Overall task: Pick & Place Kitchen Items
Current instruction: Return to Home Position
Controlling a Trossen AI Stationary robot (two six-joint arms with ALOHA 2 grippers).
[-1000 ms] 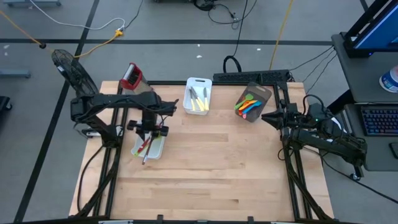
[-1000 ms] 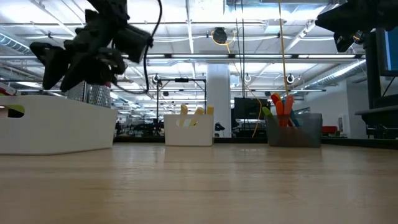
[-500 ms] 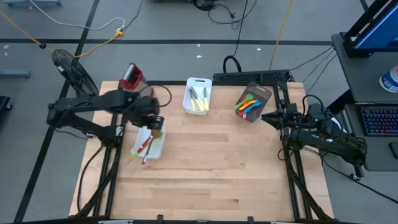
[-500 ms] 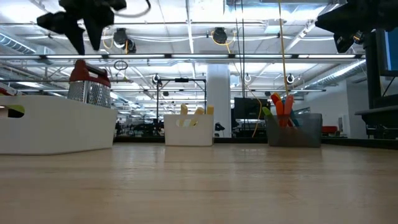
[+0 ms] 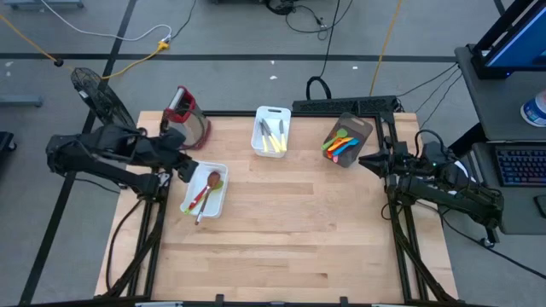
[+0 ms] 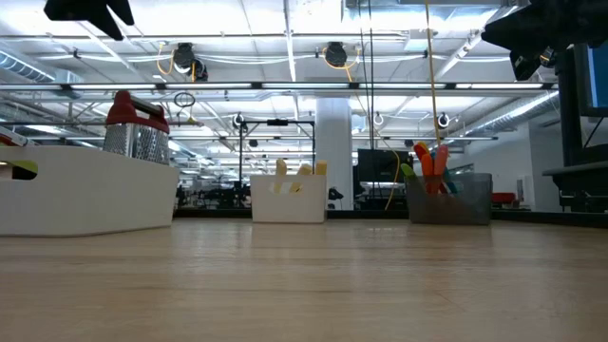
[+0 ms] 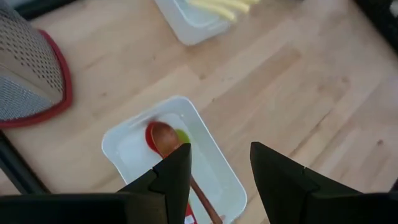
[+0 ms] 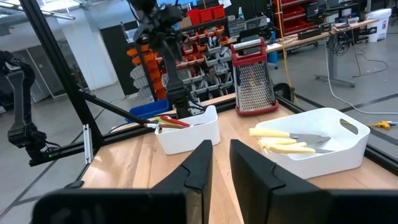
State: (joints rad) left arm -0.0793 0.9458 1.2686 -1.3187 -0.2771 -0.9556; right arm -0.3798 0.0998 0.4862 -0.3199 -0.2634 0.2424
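Left gripper, fingers apart and empty, has pulled back to left edge of table, leaving wooden spoon in bin; right gripper parked, fingers nearly together; sorting looks complete.

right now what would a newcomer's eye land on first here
The red-topped grater at the table's far left corner, and the bright spoons in the grey bin far right. Then the wooden spoon in the left white bin beside the open left gripper; the right gripper waits at the right edge.
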